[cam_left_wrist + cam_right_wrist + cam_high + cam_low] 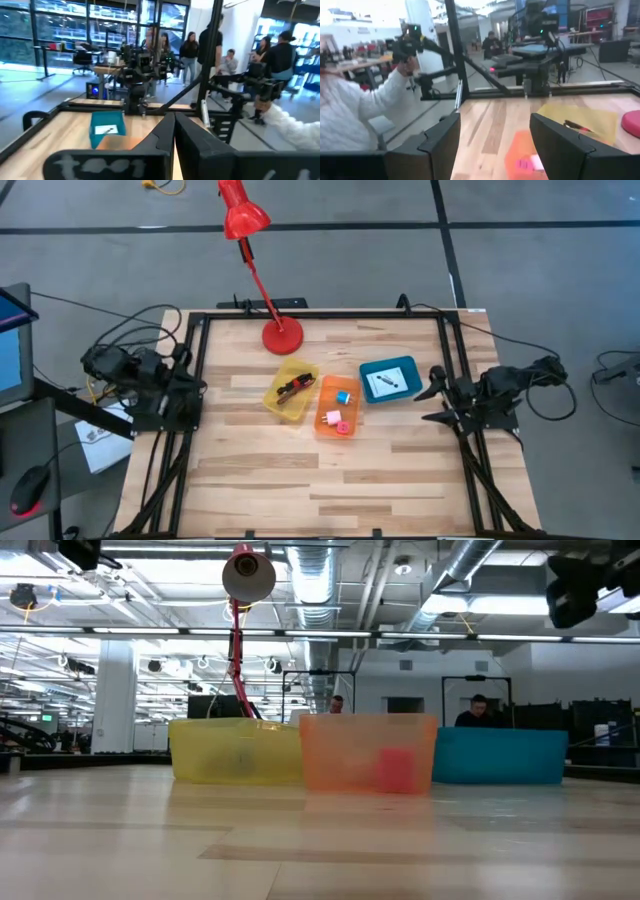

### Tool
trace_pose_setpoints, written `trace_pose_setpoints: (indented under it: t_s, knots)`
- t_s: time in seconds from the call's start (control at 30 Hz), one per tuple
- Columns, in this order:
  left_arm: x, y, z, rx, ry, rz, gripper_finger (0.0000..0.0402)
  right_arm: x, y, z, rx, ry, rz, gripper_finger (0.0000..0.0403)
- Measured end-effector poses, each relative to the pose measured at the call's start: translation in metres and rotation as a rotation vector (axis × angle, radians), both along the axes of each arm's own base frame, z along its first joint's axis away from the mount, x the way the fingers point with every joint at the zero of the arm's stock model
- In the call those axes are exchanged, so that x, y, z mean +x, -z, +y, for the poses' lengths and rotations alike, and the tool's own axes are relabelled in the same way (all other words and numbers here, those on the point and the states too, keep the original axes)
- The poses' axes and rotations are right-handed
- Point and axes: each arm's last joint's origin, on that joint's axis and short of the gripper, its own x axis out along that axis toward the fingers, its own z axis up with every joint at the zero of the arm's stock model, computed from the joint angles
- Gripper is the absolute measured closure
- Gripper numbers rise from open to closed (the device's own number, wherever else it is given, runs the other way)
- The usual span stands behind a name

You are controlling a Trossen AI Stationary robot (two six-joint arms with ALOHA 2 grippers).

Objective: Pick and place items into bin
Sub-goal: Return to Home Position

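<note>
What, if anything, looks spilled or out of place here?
Nothing stands out. The yellow bin, orange bin and blue bin sit together mid-table with the items inside them; the left gripper and right gripper wait at the sides of the table.

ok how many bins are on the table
3, in a row: yellow bin on the left, orange bin in the middle, blue bin on the right. None seems hidden.

Yellow bin (280, 406), orange bin (322, 408), blue bin (368, 370), red lamp (244, 218), blue cube (343, 395), possibly black-and-red bundle (292, 388)
</note>
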Motion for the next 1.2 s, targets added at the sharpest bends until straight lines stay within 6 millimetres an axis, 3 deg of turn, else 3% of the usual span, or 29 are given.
trace_pose_setpoints:
  t_s: [0.17, 0.47, 0.63, 0.93, 1.2]
  knots:
    - [0.013, 0.007, -0.008, 0.039, 0.034, -0.11, 0.0401, 0.004, 0.006, 0.0, 0.0, 0.031, -0.024, 0.0168]
    - [0.052, 0.078, -0.032, -0.02, 0.185, -0.139, 0.0401, 0.016, 0.039, 0.005, 0.031, 0.012, -0.107, 0.0168]
    - [0.057, 0.103, -0.04, 0.078, 0.315, -0.21, 0.0401, 0.017, 0.038, 0.006, 0.073, 0.004, -0.105, 0.0168]
    - [0.057, 0.104, -0.041, 0.085, 0.345, -0.213, 0.0401, 0.016, 0.039, 0.006, 0.004, 0.009, -0.113, 0.0168]
    - [0.061, 0.125, -0.042, 0.124, 0.315, 0.007, 0.0401, 0.017, 0.048, 0.006, 0.016, 0.005, -0.011, 0.0168]
